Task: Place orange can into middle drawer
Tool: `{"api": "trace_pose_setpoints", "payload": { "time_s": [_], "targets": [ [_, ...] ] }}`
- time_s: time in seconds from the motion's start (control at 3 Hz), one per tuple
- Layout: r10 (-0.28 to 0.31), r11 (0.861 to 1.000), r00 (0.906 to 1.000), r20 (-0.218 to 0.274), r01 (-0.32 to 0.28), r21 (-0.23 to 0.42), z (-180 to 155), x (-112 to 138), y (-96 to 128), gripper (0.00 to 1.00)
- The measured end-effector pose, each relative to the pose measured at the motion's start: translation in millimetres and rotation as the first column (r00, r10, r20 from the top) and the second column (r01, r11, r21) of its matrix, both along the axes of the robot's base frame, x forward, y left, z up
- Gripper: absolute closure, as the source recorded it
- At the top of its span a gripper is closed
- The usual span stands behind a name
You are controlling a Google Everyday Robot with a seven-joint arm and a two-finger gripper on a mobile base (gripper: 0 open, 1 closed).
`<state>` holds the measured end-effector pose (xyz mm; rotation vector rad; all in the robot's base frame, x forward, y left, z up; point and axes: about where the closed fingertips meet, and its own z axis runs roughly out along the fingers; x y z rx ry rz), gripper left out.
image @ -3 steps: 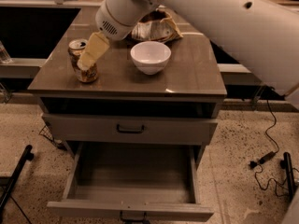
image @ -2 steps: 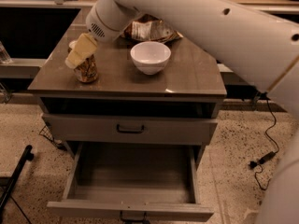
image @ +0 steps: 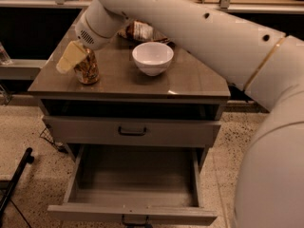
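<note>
- The cabinet top [image: 190, 82] is seen from above and in front, with its front edge running straight across the view and its left edge slanting back toward a dark shelf.
- The middle drawer [image: 133, 213] is shown pulled well out below, with its floor open to view from above and its front panel nearest the camera.
- The upper drawer [image: 95, 127] is shown closed, its black handle facing forward, just above the open one.
- The right side of the view is filled by the white arm [image: 223, 37], which reaches over the back of the cabinet.
- The orange can [image: 88, 70] is pictured upright on the cabinet top, near the left front corner and close to the left edge.
- The gripper [image: 71, 60] is placed over the can's top and upper left side, overlapping it; it is still apart, not clamped on the can.
- A white bowl [image: 152, 57] is set to the right of the can, apart from it, with a packet [image: 141, 31] behind it.
</note>
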<state>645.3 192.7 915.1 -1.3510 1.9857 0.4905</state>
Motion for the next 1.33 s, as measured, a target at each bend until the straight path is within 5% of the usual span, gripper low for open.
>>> {"api": "trace_pose_setpoints", "payload": {
  "time_s": [0.67, 1.0, 1.33],
  "targets": [
    [0.096, 0.995, 0.9937, -0.058, -0.094, 0.035, -3, -8, 22, 0.72],
    [0.167, 0.982, 0.9841, -0.061, -0.160, 0.098, 12, -13, 6, 0.95],
    [0.263, 0.961, 0.9645, -0.021, -0.260, 0.093, 27, -43, -25, 1.00]
  ]
}}
